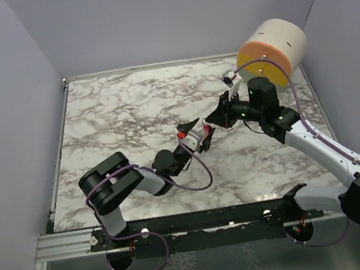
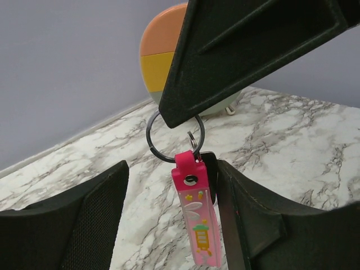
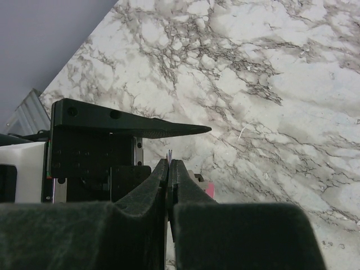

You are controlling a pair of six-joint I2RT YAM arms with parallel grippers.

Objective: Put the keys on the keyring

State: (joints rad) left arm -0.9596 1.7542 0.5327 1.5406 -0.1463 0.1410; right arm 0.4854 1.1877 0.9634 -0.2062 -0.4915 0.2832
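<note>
Right gripper (image 1: 213, 121) is pinching the metal ring (image 2: 148, 136) of the keyring (image 2: 197, 219), fingers pressed flat together. The pink tag is hanging below it, mid-table, above the marble. Left gripper (image 1: 196, 131) jaws are standing spread, with the tag leaning on the finger at the right of its wrist view, not clamped. Key: not finding it for certain in any view.

Risks, as judged:
- The ring is sitting right at the fingertips, so a nudge from the left finger could twist it out and drop everything.
- Left jaws closing off-centre may push the tag aside instead of catching it.
- The right fingers (image 2: 236, 50) are hiding part of the ring, so threading looks awkward.

Materials:
- Tag: rubbery-looking glossy pink strip with raised cartoon motifs and one rivet.
- Ring: thin dark wire, plus a smaller link ring (image 2: 192, 142).
- Fingers: matte black wedges.
- Table (image 1: 124, 116): smooth, grey-veined marble pattern.
</note>
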